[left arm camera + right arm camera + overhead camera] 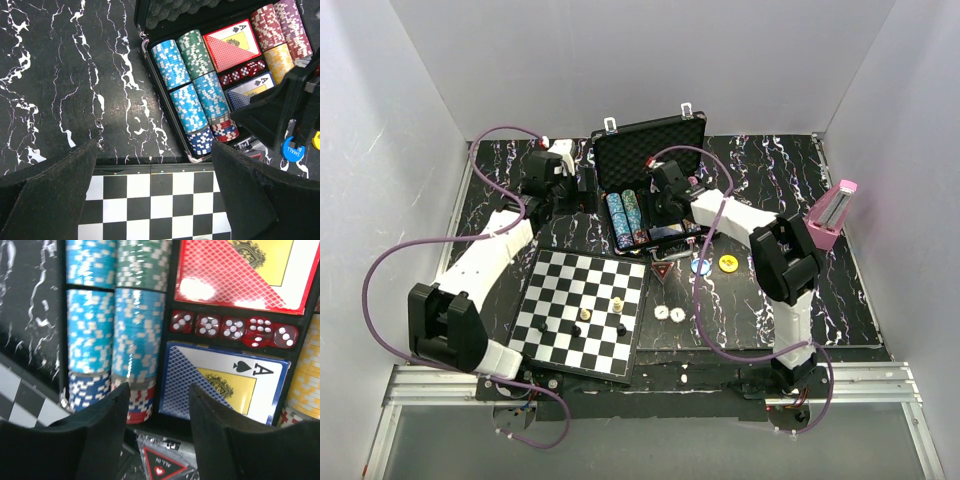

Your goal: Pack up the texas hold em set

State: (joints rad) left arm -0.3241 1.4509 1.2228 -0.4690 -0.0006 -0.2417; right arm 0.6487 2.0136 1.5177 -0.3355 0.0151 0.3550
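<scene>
The briefcase (650, 150) lies open at the far middle of the table (850, 300), its lid standing up. The right claw (159, 400) hangs over the near rim of the case with its jaws parted and nothing between them. Just ahead of this claw lies the blue card deck (225, 380), beyond it the row of red dice (232, 330), and then the red card deck (240, 275). To its left the chip rows (115, 315) fill their slots tightly, and to its right are the yellow chips (305, 385). Under its fingers, outside the rim, a triangular "ALL IN" marker (162, 467) lies on the table. The left claw (155, 150) is wide open and holds nothing. It hovers just beside the left wall of the case, with the far edge of the chessboard (155, 200) below its fingers. To its left the dark marbled table top stretches open, while to its right the case wall and the right claw close the way. On the near side of the right claw, a blue button (700, 266), a yellow button (727, 263) and two white buttons (662, 312) lie on the table outside the case. The pink metronome (830, 215) stands well apart to the right.
</scene>
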